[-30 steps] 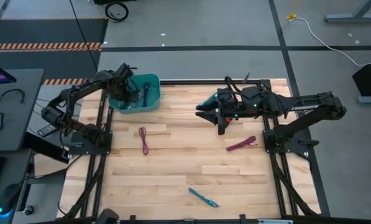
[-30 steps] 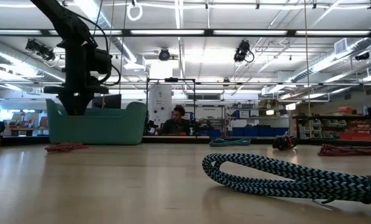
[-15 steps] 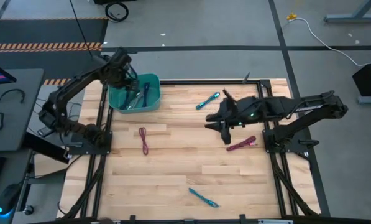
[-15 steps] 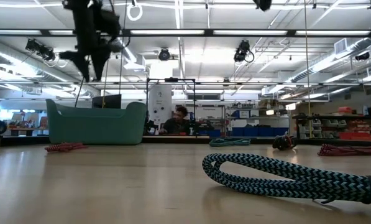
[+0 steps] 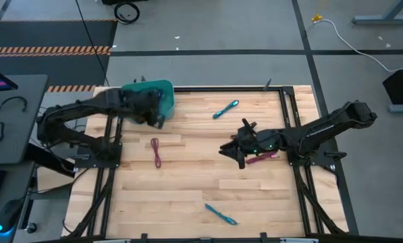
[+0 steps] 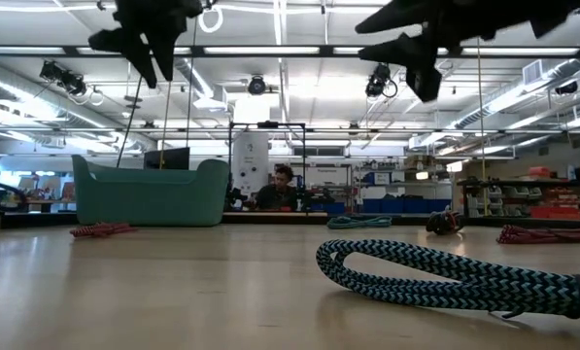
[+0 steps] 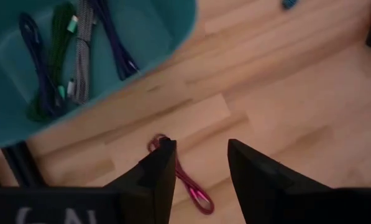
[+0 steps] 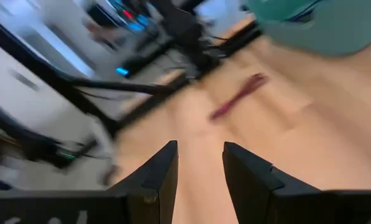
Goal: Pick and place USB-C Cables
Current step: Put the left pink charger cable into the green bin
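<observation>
The teal bin [image 5: 162,92] stands at the table's far left and holds several USB-C cables [image 7: 79,56] in purple, green and grey. My left gripper [image 7: 197,146] is open and is moving just off the bin's near right corner [image 5: 155,118], above a maroon cable [image 7: 184,177] that lies flat [image 5: 156,152]. My right gripper [image 8: 199,149] is open and hovers in mid-table [image 5: 229,152], beside another maroon cable [image 5: 262,157] on the wood. A teal cable [image 5: 225,109] lies toward the far edge, and another teal cable [image 5: 220,214] lies near the near edge [image 6: 445,277].
The left arm [image 5: 79,115] reaches in from the left and covers part of the bin. The right arm [image 5: 323,128] stretches in from the right. A dark frame [image 5: 292,169] borders the table on both sides. Bare wood [image 5: 187,189] lies between the cables.
My left gripper has risen out of the bin and swung over its rim toward the near edge, still moving above the table beside it. My right gripper has moved from the far teal cable toward the near edge, leaving that cable lying uncovered on the wood.
</observation>
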Action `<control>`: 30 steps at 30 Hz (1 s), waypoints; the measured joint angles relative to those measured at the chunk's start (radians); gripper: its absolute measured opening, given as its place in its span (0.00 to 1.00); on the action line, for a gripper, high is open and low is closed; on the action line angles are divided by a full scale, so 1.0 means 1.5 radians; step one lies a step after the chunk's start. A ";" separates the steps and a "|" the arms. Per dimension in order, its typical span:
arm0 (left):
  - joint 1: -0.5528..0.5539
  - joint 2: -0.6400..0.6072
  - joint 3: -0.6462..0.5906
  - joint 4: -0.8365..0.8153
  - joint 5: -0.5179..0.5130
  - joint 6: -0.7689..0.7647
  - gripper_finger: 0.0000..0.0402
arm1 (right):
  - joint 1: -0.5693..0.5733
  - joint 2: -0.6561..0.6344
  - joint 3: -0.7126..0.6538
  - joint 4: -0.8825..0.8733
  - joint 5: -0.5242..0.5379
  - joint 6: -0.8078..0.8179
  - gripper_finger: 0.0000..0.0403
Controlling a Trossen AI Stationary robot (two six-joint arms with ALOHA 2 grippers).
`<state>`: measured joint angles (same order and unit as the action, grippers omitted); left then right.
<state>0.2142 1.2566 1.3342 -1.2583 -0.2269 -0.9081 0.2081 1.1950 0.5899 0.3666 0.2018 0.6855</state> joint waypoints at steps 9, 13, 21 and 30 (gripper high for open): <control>-0.229 0.018 -0.066 -0.029 -0.135 -0.319 0.35 | -0.019 0.000 -0.097 0.197 -0.105 0.071 0.33; -0.302 0.018 -0.197 0.056 -0.126 -0.500 0.35 | -0.036 0.000 -0.097 0.197 -0.106 0.067 0.33; -0.323 0.021 -0.440 0.377 -0.133 -0.596 0.40 | -0.067 0.000 -0.097 0.195 -0.120 0.066 0.33; -0.249 0.023 -0.551 0.466 -0.118 -0.589 0.49 | -0.095 -0.011 -0.085 0.193 -0.201 0.087 0.32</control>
<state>-0.1586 1.2903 0.5073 -0.5587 -0.4037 -1.7912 0.0657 1.1788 0.4625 0.6554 -0.0996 0.8162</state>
